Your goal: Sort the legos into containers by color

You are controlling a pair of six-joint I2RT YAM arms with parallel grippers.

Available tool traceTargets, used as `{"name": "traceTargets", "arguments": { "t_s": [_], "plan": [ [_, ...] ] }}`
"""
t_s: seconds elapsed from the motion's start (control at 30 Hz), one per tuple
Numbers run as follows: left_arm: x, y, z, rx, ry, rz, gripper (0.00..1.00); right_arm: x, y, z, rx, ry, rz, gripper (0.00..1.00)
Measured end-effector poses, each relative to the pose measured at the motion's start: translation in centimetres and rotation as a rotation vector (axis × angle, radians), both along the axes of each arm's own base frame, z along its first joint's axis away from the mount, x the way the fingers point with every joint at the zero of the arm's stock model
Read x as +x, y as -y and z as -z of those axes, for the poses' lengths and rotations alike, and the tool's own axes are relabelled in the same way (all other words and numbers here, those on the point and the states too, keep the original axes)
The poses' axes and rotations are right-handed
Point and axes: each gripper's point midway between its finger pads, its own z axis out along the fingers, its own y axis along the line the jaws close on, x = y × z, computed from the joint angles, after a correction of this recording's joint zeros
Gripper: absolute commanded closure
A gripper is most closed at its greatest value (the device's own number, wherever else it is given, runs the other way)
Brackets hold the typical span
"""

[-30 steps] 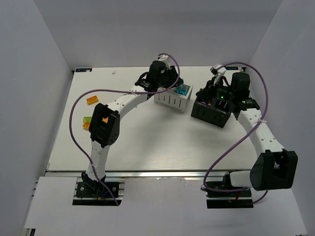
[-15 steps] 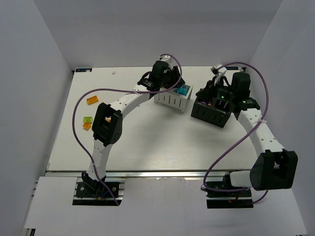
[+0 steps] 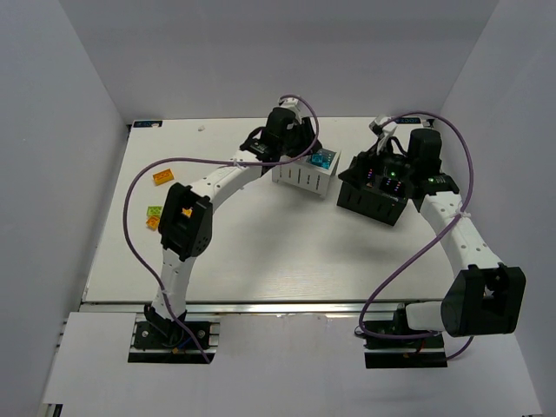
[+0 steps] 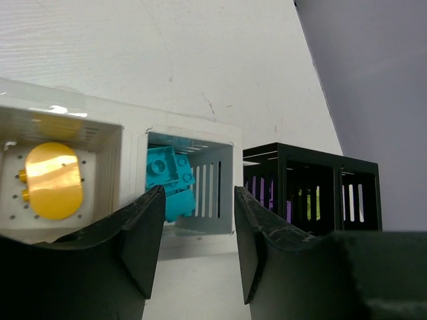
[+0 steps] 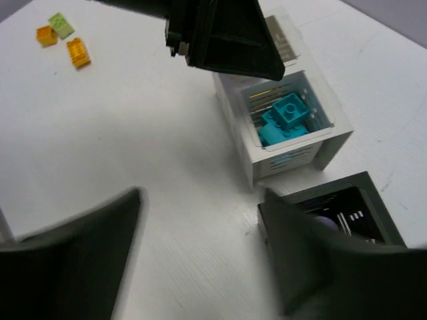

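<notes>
The white container (image 4: 130, 143) holds a rounded orange lego (image 4: 53, 180) in its left compartment and cyan legos (image 4: 168, 179) in its right one. Beside it stands the black container (image 4: 310, 190), with purple and lime pieces showing through its slots. My left gripper (image 4: 197, 247) hovers just short of the white container (image 3: 304, 178), open, with nothing between its fingers. My right gripper (image 5: 203, 257) is wide open and empty above the near-left corner of the black container (image 5: 333, 213). Three orange legos (image 5: 78, 52) and a green one (image 5: 62, 25) lie loose on the table.
The loose legos (image 3: 162, 176) sit near the table's left edge (image 3: 117, 200), far from both containers. The left arm's wrist (image 5: 220, 33) hangs over the white container (image 5: 287, 153). Purple cables loop above both arms. Grey walls enclose the table on three sides.
My right gripper has gone from nearly shut to wide open over the black container. The left gripper's jaws have parted a little, and it has shifted slightly by the white container.
</notes>
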Motion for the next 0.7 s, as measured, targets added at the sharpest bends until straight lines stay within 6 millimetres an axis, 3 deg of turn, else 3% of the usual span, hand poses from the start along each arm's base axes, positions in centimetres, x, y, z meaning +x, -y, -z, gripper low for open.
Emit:
{"name": "traceTargets", "arguments": {
  "t_s": [0.1,0.27,0.4,0.43,0.57,0.7],
  "plan": [
    [-1.2,-1.7,-0.4,0.032,0.007,-0.023,0.44,-0.9,-0.6,0.1,-0.016,0.035,-0.084,0.11],
    [-5.2,-7.0,-2.2,0.074,0.014,-0.091,0.41,-3.1,-1.7,0.6,-0.02,0.129,-0.26,0.11],
    [-8.1,-13.4,-3.5,0.076,0.008,-0.194,0.33,-5.7,-3.0,2.7,-0.017,0.189,-0.433,0.11],
    [-8.9,-15.7,-3.4,0.078,0.0,-0.237,0.24,-5.9,-3.3,3.1,-0.019,0.193,-0.456,0.11],
    [-12.1,-23.9,-2.9,0.112,-0.022,-0.428,0.06,-6.8,-6.7,5.4,-0.079,0.184,-0.573,0.11],
    [-15.5,-29.5,-3.4,0.136,-0.02,-0.58,0.05,-7.1,-10.8,7.8,-0.192,0.149,-0.623,0.15]
  ]
}}
